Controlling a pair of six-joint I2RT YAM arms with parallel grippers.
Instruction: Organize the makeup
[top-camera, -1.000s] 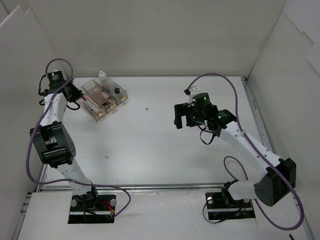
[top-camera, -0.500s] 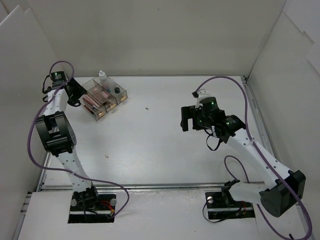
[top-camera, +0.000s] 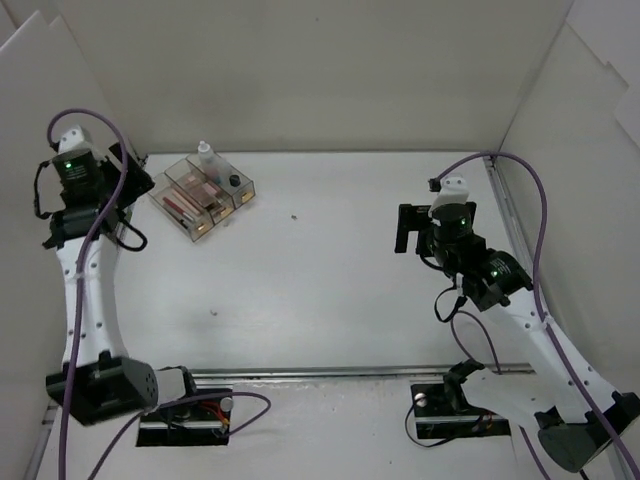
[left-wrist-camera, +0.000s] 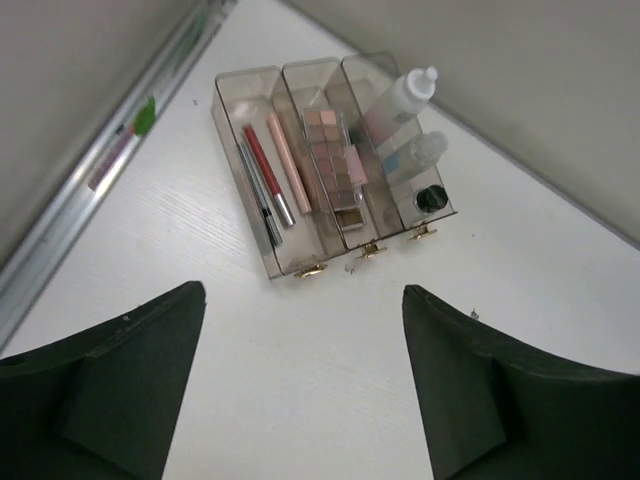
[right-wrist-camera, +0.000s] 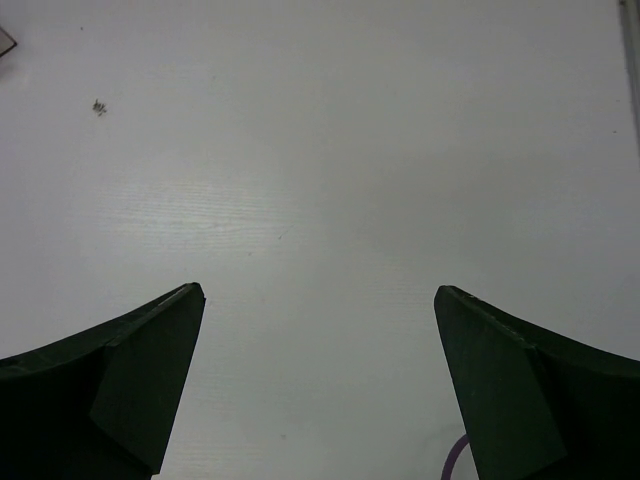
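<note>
The makeup lies in a clear three-compartment box (left-wrist-camera: 300, 262) (top-camera: 200, 195) at the back left of the table. Its left compartment holds slim red, pink and grey pencils (left-wrist-camera: 268, 172), the middle one a brown-tan eyeshadow palette (left-wrist-camera: 334, 158), and the right one a white-capped bottle (left-wrist-camera: 402, 97), a small clear bottle (left-wrist-camera: 420, 155) and a black-capped item (left-wrist-camera: 430, 198). My left gripper (left-wrist-camera: 303, 290) (top-camera: 138, 178) hovers just left of the box, open, with only bare table between its fingers. My right gripper (right-wrist-camera: 318, 290) (top-camera: 405, 228) hangs open and empty over the table's right half.
White walls close in the table on the left, back and right. A metal rail (left-wrist-camera: 95, 190) runs along the left edge close to the box. A small dark speck (right-wrist-camera: 99, 107) (top-camera: 293, 216) lies mid-table.
My left gripper has opened and drawn back from the box toward the left wall. The right arm has pulled back to the right, its gripper still open.
</note>
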